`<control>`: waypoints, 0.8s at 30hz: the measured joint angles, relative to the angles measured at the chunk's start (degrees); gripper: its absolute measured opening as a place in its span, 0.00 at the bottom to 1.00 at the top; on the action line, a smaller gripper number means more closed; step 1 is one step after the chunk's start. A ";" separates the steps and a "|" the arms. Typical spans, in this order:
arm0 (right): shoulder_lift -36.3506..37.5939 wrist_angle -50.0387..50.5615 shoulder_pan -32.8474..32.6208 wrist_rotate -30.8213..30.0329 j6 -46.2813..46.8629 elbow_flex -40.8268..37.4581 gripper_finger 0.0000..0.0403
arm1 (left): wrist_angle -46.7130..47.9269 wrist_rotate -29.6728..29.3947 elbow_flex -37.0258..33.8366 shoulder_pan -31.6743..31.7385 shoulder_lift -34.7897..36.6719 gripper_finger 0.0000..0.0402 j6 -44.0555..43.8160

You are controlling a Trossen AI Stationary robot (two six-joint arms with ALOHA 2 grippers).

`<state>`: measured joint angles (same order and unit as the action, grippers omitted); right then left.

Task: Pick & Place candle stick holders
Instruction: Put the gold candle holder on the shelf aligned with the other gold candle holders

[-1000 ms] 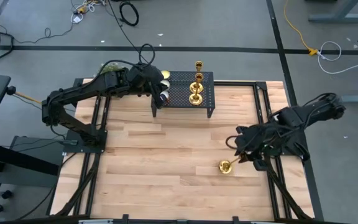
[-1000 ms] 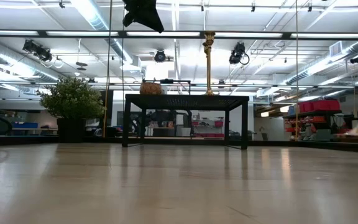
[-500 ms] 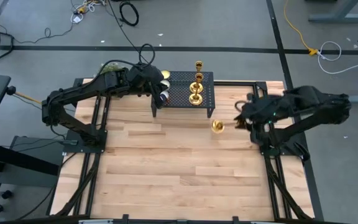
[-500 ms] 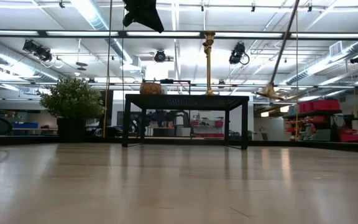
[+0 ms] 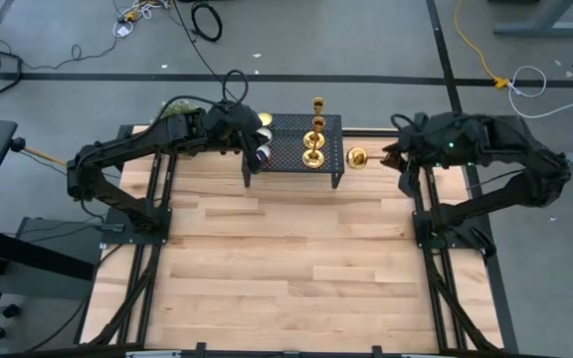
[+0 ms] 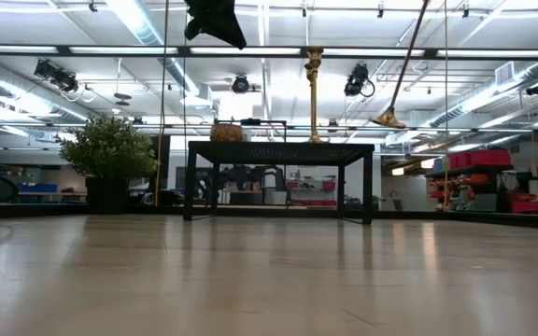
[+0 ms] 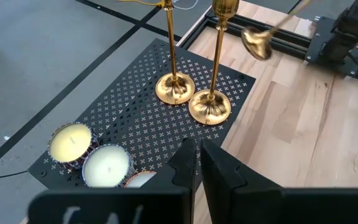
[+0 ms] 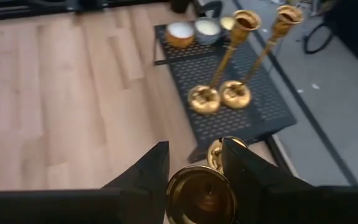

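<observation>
Two matte-black, six-joint robot arms, bulky at the joints and slimmer along the links. Black cables looped over the left arm point(image 5: 137, 149) near its wrist; a small green indicator light on the right arm point(image 5: 485, 149). Broad, angular black plastic fingers point(image 8: 148, 171) on the right, narrower wedge-shaped black fingers point(image 7: 219, 168) on the left.

Three candles point(image 7: 101, 163) are being carried on a black perforated rack point(image 5: 291, 147) at the tabletop's point(image 5: 286, 268) far edge; a plant point(image 6: 110, 149) is being shown beyond.
</observation>
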<state>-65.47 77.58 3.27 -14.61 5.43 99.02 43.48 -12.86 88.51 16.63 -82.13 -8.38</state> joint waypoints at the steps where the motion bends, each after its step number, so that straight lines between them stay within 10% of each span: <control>1: -0.18 -0.26 1.14 0.06 -0.85 0.18 0.32 | -0.02 0.00 0.00 0.01 0.00 0.07 0.00; 24: -5.01 -27.88 23.53 0.02 -5.72 0.77 0.32 | -0.04 0.00 0.00 0.01 0.00 0.07 0.00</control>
<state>-70.48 49.69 26.80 -14.59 -0.29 99.79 43.44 -12.86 88.51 16.64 -82.13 -8.38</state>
